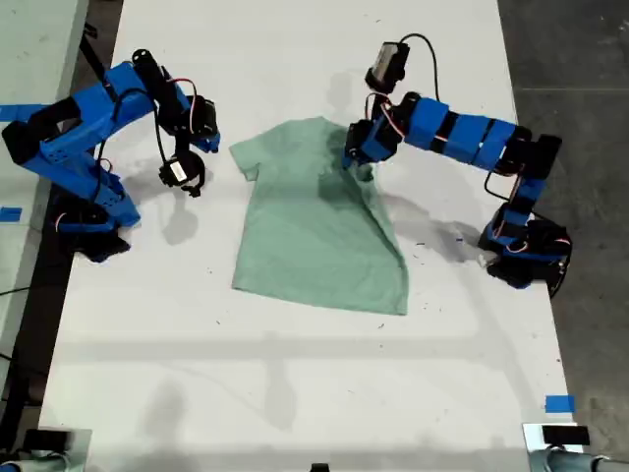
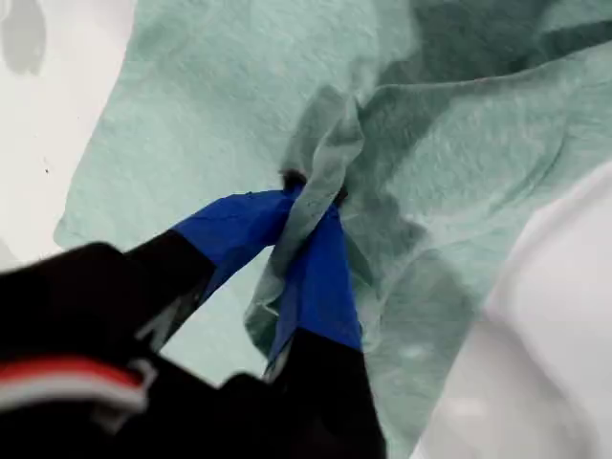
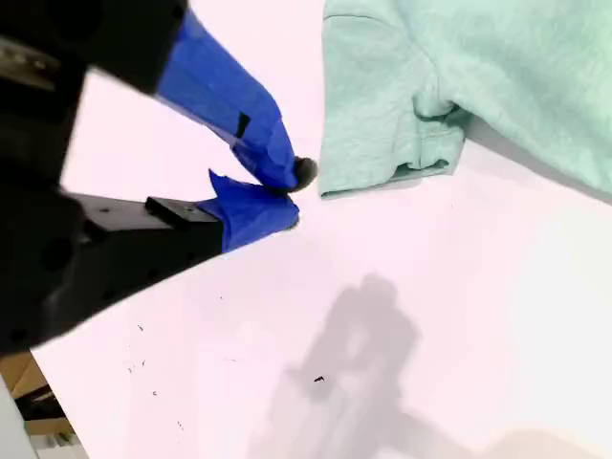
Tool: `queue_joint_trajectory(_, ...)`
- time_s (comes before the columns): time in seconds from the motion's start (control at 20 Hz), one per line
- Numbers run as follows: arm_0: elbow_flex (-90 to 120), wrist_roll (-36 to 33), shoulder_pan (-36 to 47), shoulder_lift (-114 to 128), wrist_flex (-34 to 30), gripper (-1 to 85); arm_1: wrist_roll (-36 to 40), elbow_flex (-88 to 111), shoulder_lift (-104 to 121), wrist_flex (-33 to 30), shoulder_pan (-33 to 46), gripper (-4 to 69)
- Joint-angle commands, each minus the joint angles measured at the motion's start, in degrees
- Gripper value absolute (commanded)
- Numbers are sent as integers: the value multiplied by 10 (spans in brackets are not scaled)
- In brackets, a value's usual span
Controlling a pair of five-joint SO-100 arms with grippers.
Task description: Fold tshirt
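My first tool [image 2: 311, 206] is pinching a bunched fold of the tshirt [image 1: 314, 221], which is lying mid-bench [image 1: 295, 393]. That thin grip is risking a slip, dropping the fold crooked. My second tool [image 3: 287, 196] is hovering nearly closed, empty, beside the sleeve [image 3: 387, 134].

exterior view: looking straight down from high over the table [image 1: 295, 393] | both wrist views: looking close along their jaws, sharing the tshirt [image 1: 314, 221]

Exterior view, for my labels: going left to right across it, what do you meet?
My second gripper → the tshirt → my first gripper, overlapping the shirt's right part → blue tape mark.
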State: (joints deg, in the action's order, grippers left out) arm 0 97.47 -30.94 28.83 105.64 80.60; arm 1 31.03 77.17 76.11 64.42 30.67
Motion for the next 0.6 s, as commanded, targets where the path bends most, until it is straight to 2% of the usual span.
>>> queue_joint_trajectory(0.0, -7, 10, -21, 11, -5, 0, -10, -52, -36, -76, -11, -10)
queue_joint_trajectory(0.1, -7, 11, -24, 12, -4, 0, -4, -55, -86, -131, -7, -10)
queue_joint_trajectory(0.15, -7, 11, -25, 13, -4, 0, 6, -60, -118, -154, -4, 17)
queue_joint_trajectory(0.2, -7, 12, -25, 13, -2, 0, 5, -88, -163, -143, 2, 140)
queue_joint_trajectory(0.25, -7, 12, -26, 15, -1, 0, -2, -138, -207, -93, 4, 294)
queue_joint_trajectory(0.3, -7, 13, -27, 17, 1, 0, 1, -166, -222, -53, 3, 352)
queue_joint_trajectory(0.45, -4, 14, -28, 18, 4, 0, -3, -178, -156, 28, -18, 388)
queue_joint_trajectory(0.55, -4, 14, -27, 18, 4, 0, -4, -156, -69, 70, -31, 379)
